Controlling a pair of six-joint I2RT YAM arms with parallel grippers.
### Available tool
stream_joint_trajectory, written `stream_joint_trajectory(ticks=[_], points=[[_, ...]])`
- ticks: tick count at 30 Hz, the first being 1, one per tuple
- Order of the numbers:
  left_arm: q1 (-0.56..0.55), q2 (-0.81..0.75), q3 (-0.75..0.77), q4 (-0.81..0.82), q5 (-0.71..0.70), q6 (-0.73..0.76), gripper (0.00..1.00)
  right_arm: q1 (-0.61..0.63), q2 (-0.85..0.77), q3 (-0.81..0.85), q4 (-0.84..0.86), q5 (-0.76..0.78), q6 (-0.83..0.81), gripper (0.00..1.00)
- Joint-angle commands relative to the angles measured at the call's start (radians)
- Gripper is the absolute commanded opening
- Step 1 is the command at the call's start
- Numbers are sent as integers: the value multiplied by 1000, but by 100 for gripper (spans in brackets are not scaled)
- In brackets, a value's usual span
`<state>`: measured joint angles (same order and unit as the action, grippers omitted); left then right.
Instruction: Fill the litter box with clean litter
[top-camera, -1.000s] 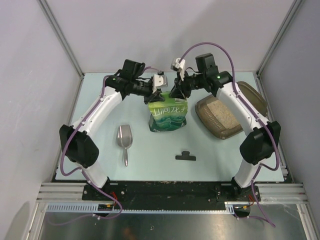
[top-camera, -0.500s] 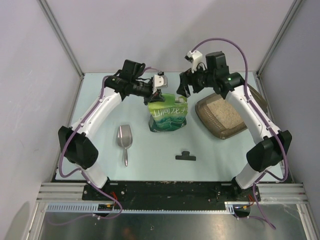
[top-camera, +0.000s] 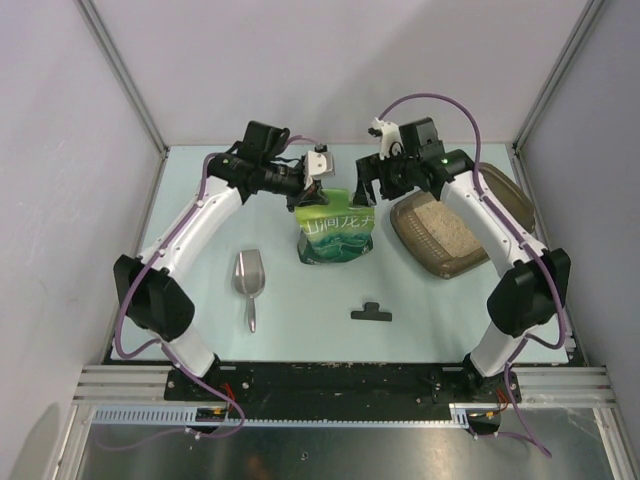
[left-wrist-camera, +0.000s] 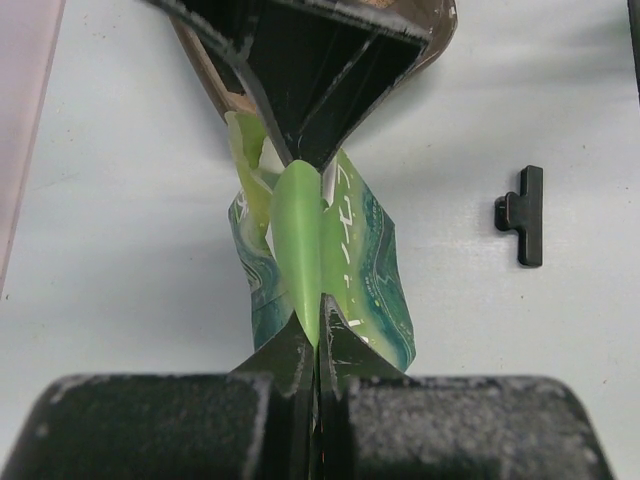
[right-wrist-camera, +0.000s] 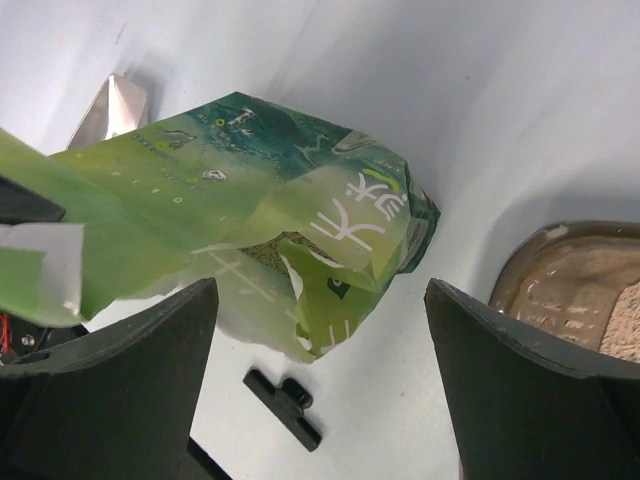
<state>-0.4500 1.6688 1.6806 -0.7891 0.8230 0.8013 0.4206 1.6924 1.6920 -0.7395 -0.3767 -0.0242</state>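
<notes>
While the litter box (top-camera: 418, 250) lies on the table (top-camera: 200, 230) at the right side, the right gripper (top-camera: 368, 186) hangs just to the left of it, above the right top corner of the green bag (top-camera: 337, 235). The clean litter (top-camera: 442, 226) covers the floor of the box in a pale layer. In the right wrist view the two fingers (right-wrist-camera: 150, 350) of this gripper stand wide apart, with the crumpled bag below and between them, and they hold nothing; the box rim shows at the lower right there. The left gripper (top-camera: 318, 192) is pressed together on the left top edge of the bag, and the left wrist view shows the thin green fold pinched between its tips. The bag stands upright between the two grippers. Both arms reach forward from the near edge and bend inward at the elbow, so that the wrists face each other over the bag. A metal scoop (top-camera: 249, 280) and a black clip (top-camera: 371, 312) lie nearer on the table, well apart from both grippers.
</notes>
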Motion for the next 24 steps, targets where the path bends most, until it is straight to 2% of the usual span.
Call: stream_joint_trajectory(ticks=[1, 3, 6, 10, 16, 24], points=[[-12, -80, -10, 24, 48, -19, 0, 27, 36, 9, -11, 68, 105, 90], [-18, -86, -21, 28, 44, -17, 0, 40, 50, 12, -14, 102, 110, 90], [-24, -93, -30, 36, 39, -16, 0, 72, 62, 24, -12, 241, 139, 92], [-30, -96, -33, 48, 36, -17, 0, 102, 82, 40, 12, 499, 225, 93], [-33, -99, -35, 60, 25, -20, 0, 103, 75, 83, -37, 634, 225, 89], [-33, -98, -42, 71, 18, -34, 0, 29, 21, 18, -98, 677, 211, 88]])
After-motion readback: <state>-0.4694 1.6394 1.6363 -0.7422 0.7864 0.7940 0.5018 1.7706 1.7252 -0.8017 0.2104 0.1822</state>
